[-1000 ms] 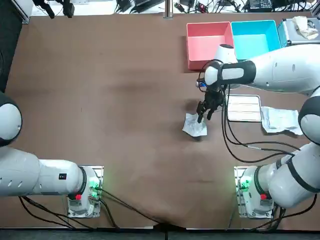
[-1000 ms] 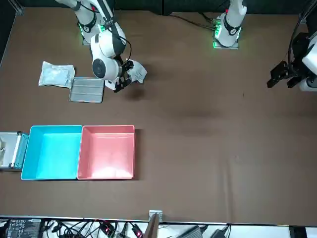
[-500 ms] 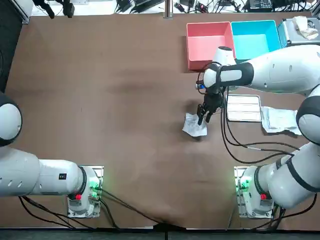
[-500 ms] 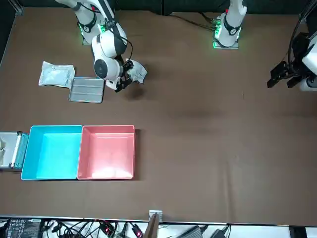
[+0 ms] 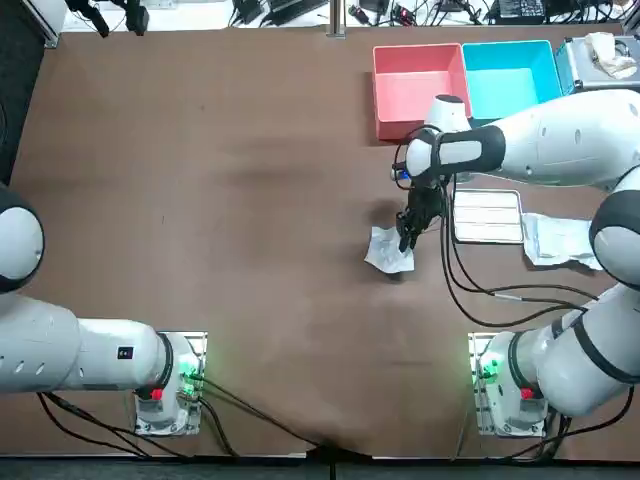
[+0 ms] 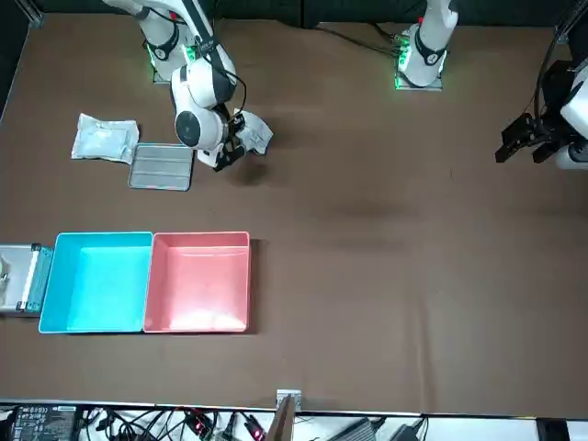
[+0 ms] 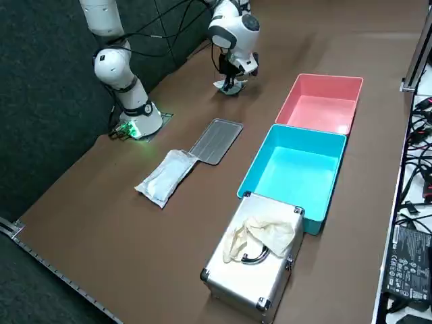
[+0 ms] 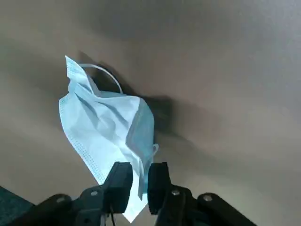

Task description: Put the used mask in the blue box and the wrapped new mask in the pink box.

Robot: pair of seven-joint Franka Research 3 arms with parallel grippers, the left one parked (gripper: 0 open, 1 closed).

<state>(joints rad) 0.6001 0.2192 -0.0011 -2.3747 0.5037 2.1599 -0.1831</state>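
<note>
the crumpled pale-blue pleated fabric mask [image 8: 106, 127], a thin white ear loop arching free, sits amid open brown tabletop [image 5: 250, 200]. the right gripper [image 8: 139, 173] pinches one hem, its gap narrow. whether the mask rests or hangs is unclear. the smooth pink plastic box [image 5: 418, 85] and blue plastic box [image 5: 510, 75] stand together, well apart from it.

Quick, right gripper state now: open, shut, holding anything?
Right gripper: shut on the used mask, pinching its edge.
</note>
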